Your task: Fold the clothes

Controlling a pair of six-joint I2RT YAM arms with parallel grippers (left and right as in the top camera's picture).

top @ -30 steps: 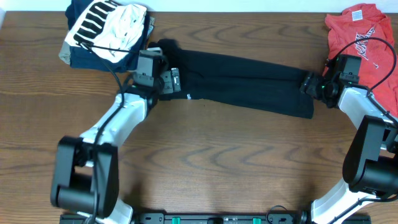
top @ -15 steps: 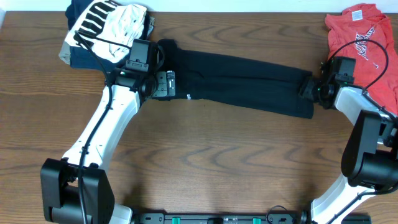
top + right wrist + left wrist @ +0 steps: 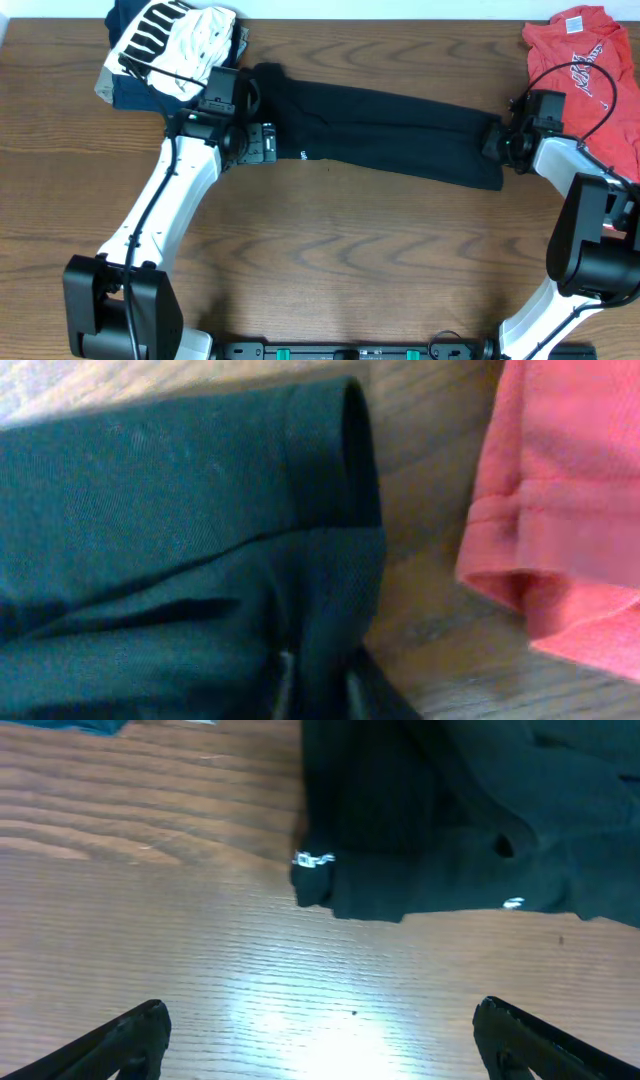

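Note:
The black garment (image 3: 385,125), part of the clothes, lies in a long band across the back of the table. My right gripper (image 3: 497,138) is at its right end, and the right wrist view shows the gripper (image 3: 315,695) shut on a pinched fold of the black garment (image 3: 170,530). My left gripper (image 3: 264,143) hovers at the garment's left end, wide open and holding nothing. In the left wrist view its fingertips (image 3: 130,1035) flank bare wood just short of the garment's corner (image 3: 440,820). The coral-red T-shirt (image 3: 585,60) lies at the back right.
A pile of other clothes (image 3: 170,50), striped, white and navy, sits at the back left corner next to the left arm. The coral-red T-shirt's hem (image 3: 560,530) lies close to the right gripper. Bare wooden table (image 3: 350,250) fills the front.
My right gripper has closed on the black garment's right end. The left arm has shifted a little left and toward the front, staying open.

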